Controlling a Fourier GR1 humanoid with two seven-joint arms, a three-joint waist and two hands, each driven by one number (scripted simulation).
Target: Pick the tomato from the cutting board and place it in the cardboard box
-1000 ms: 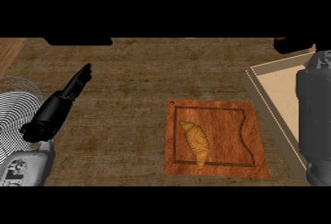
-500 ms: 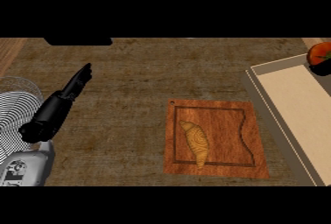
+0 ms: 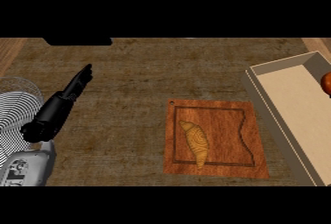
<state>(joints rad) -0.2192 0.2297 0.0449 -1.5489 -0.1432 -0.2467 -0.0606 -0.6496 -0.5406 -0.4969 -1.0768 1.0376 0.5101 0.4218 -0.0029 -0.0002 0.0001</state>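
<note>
Black left hand (image 3: 70, 94) sits over the counter's left side, fingers straight out and holding nothing; right hand's nowhere in the shot. Next to it at the left edge is a white wire basket (image 3: 16, 109). Reddish wooden cutting board (image 3: 216, 140) near the front edge has a golden croissant (image 3: 196, 143) on it. Red tomato (image 3: 326, 83) is inside the tan cardboard box (image 3: 284, 113) at the right edge.

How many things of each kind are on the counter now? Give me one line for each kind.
Food: 2, croissant and tomato
Cutting board: 1
Cardboard box: 1
Wire basket: 1
Total: 5
</note>
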